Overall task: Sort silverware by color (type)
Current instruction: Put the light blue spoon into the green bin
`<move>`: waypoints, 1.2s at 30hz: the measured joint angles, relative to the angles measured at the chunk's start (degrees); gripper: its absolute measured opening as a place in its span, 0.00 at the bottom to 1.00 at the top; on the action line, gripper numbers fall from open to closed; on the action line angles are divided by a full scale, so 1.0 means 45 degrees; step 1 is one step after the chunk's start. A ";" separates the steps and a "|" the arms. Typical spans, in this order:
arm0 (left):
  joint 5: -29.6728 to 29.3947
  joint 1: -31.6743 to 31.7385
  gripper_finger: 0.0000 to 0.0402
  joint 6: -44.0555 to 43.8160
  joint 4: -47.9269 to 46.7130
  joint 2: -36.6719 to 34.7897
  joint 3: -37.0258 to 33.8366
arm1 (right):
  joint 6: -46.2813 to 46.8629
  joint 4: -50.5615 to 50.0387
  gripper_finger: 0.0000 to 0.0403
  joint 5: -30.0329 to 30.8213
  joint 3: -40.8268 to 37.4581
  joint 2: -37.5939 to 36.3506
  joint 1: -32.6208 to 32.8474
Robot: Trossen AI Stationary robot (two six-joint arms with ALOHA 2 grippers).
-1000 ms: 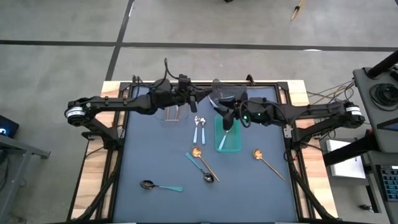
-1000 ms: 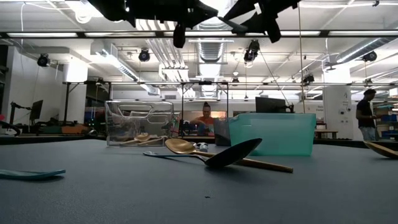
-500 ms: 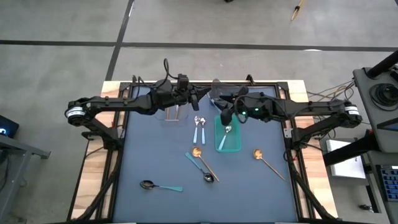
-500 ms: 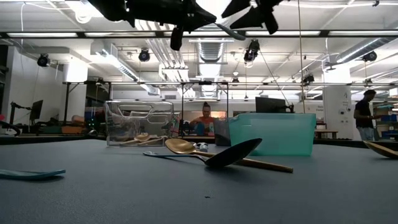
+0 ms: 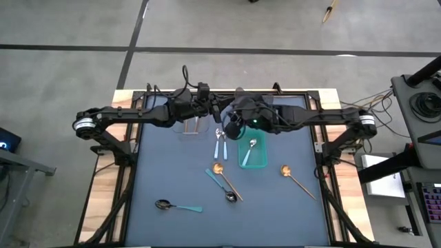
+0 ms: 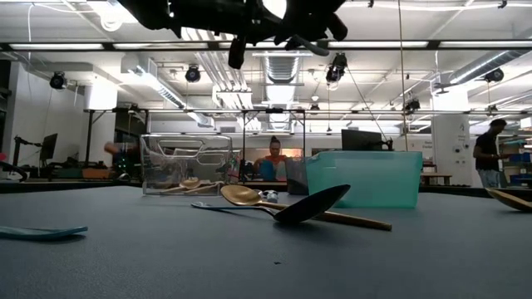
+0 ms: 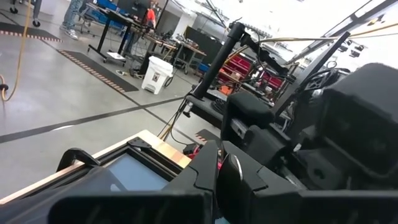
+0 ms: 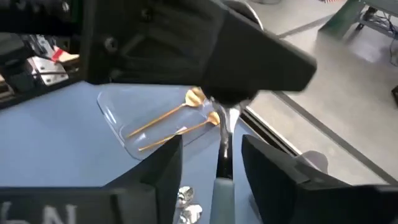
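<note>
Spoons lie loose on the blue mat. Two with light-blue handles lie side by side, and a gold one crosses a dark one with a teal handle. Another gold one lies at the right and another dark one near the front. A light-blue-handled spoon lies in the teal bin. Two gold spoons lie in the clear bin. My left gripper hovers shut, high beside the clear bin. My right gripper hangs open close beside it, above the two light-blue-handled spoons.
The two arms nearly meet high over the far middle of the mat, and the left gripper's dark body fills the space just ahead of my right fingers. The wooden table edge frames the mat. People stand far behind the table.
My right gripper has gone from above the teal bin toward the table's left, rolling, and now hangs next to the left gripper. The spoon in the teal bin is uncovered.
</note>
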 joint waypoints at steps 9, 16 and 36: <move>-0.0005 0.0005 0.00 0.0282 -0.0252 -0.0005 0.0000 | 0.0221 -0.0925 0.11 0.0210 0.0706 0.0325 -0.0005; 0.0000 0.0000 0.00 0.0291 -0.0298 -0.0005 0.0000 | 0.1017 -0.1196 0.04 -0.0135 0.0706 0.0250 -0.0053; -0.1807 0.0005 0.45 0.3927 -0.0975 -0.2600 0.0000 | 0.6473 -0.4051 0.03 -0.2108 0.0650 0.0308 -0.0577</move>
